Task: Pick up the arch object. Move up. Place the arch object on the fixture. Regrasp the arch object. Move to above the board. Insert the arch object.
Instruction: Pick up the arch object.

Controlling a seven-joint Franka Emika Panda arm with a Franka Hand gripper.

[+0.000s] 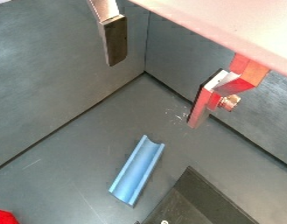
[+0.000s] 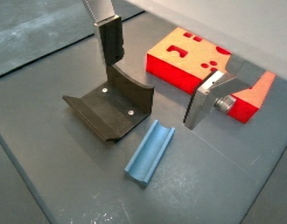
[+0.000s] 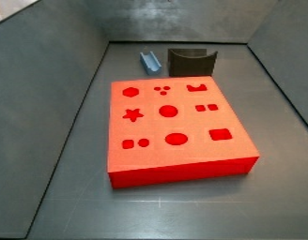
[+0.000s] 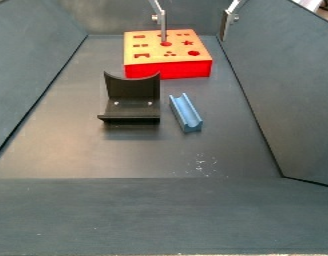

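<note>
A: Where's the gripper (image 2: 152, 79)?

B: High above the floor, jaws wide and holding nothing, so step 1, the pickup, is in hand.

A: And the arch object (image 2: 150, 150)?

B: A smooth blue-grey trough lying just beside the dark, matte fixture (image 2: 108, 109). Next: descend and straddle it. The glossy red board (image 4: 167, 54) waits beyond.

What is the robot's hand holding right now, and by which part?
Nothing. The hand hangs open above the floor, while the small blue-grey arch piece lies untouched beside the dark fixture.
</note>
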